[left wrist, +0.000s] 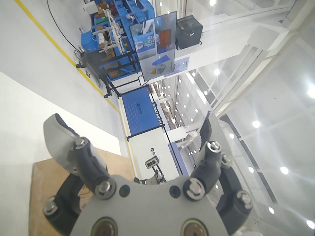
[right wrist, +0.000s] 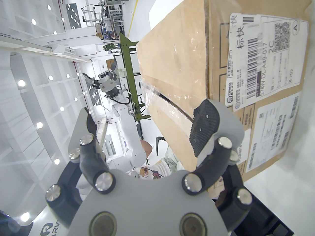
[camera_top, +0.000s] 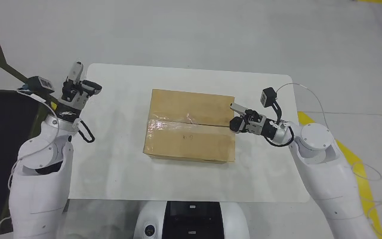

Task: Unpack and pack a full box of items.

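A closed brown cardboard box [camera_top: 190, 125] sits in the middle of the white table [camera_top: 113, 161], its top flaps taped along the centre seam. Shipping labels [right wrist: 267, 57] cover its right end face. My right gripper [camera_top: 234, 116] is open at the box's right end, level with the top edge near the seam; one fingertip [right wrist: 205, 126] is close to the upper corner of the box [right wrist: 177, 74]. My left gripper [camera_top: 83, 88] is open and empty, raised near the table's far left corner, well away from the box [left wrist: 49, 173].
The table has free room on every side of the box. A black panel [camera_top: 15, 128] stands beyond the table's left edge. A yellow floor line [camera_top: 346, 155] runs on the right.
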